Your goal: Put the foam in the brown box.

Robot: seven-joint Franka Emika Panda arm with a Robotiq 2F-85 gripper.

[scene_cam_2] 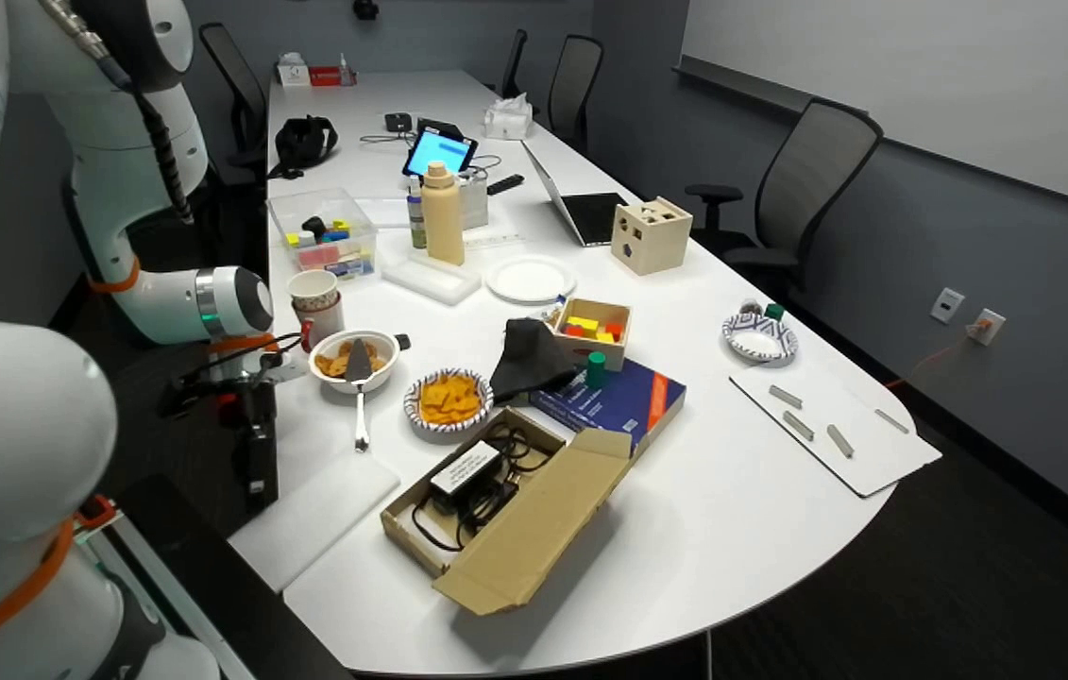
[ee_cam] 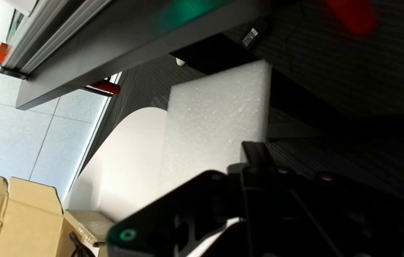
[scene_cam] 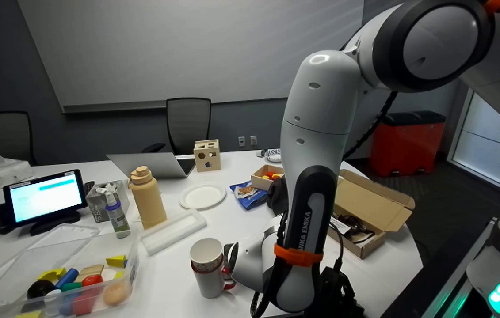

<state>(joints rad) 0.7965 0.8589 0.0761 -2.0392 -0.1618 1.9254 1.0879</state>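
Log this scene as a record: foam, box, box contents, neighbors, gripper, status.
foam: white slab along the edge of the table
brown box: open
contents: black adapter, cables
beside box: blue carton, patterned bowl with orange snacks
gripper: at the foam's edge, wrist view; grip unclear
status: foam not yet in box

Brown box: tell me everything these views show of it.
The brown box is long and shallow, of what looks like tan cardboard. Its hinged lid flap is open, slanting out over the white table that the box rests on. Inside lie a white-labelled black block and black cables. A blue box is close by; whether they touch is unclear. The gripper is apart from it.
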